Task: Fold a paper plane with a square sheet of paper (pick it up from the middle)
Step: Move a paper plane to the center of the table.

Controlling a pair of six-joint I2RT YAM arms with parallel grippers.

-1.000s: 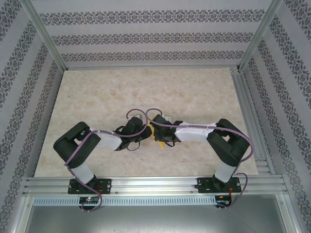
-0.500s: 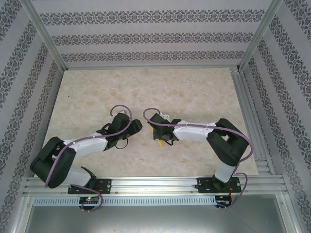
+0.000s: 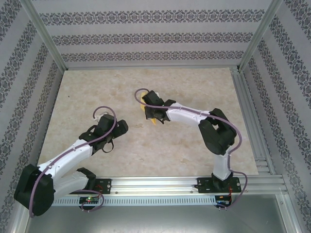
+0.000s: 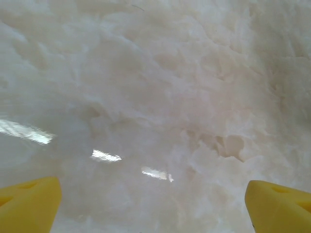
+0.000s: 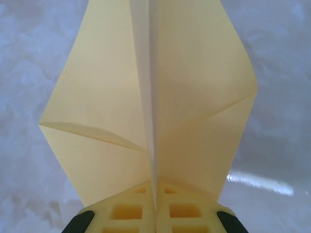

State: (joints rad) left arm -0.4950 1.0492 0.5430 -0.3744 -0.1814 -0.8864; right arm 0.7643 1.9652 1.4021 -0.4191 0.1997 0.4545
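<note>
Seeing right hand (image 5: 154, 199) pinched together on the yellow paper plane (image 5: 146, 97) at its centre crease, flaps spreading either side; sits upper middle of the top view, well apart from left hand (image 3: 108, 132). Reading left hand as wide apart and empty, lower left, over bare surface (image 3: 194, 92). Can't tell whether plane touches surface or hangs clear. Risks, judging only: could pivot or slip out of so narrow a pinch; could snag a flap and unfold it if dragged low; could crumple layers if squeezed off-crease.

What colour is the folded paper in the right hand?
Pale yellow folded paper, clearest in the right wrist view.
</note>
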